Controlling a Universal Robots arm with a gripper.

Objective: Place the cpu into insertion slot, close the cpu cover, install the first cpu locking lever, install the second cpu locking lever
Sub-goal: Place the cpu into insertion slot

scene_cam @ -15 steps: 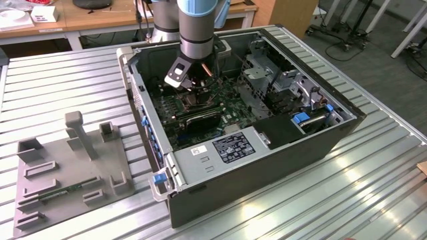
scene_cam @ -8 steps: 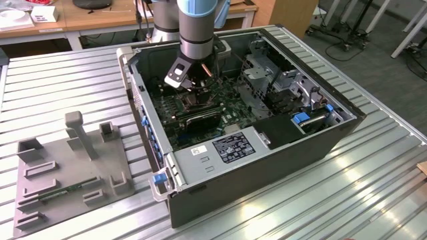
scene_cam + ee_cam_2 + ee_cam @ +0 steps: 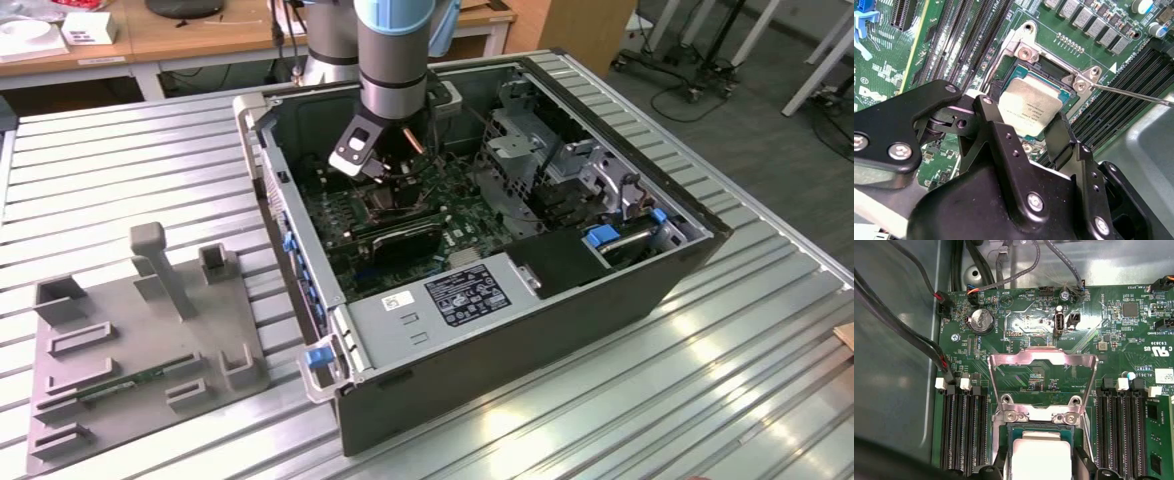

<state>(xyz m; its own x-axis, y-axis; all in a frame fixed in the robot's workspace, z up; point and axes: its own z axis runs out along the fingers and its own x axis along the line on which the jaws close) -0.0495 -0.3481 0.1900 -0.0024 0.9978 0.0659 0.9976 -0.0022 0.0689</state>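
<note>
Jaws of mine flank the cpu (image 3: 1029,107), which lies within the insertion slot (image 3: 1051,70); whether they pinch it or stand just clear, I cannot tell. Any tilt or sideways drag could seat it crooked; the cpu cover (image 3: 1044,358) stands raised beyond.

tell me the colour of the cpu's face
The cpu is pale silvery-tan, clearest in the second wrist view.

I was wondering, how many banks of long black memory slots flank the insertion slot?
2. One memory bank lies beside the insertion slot, nearer the black cables; the other memory bank lies on its opposite side. Both run past the picture's edge, so parts are hidden.
</note>
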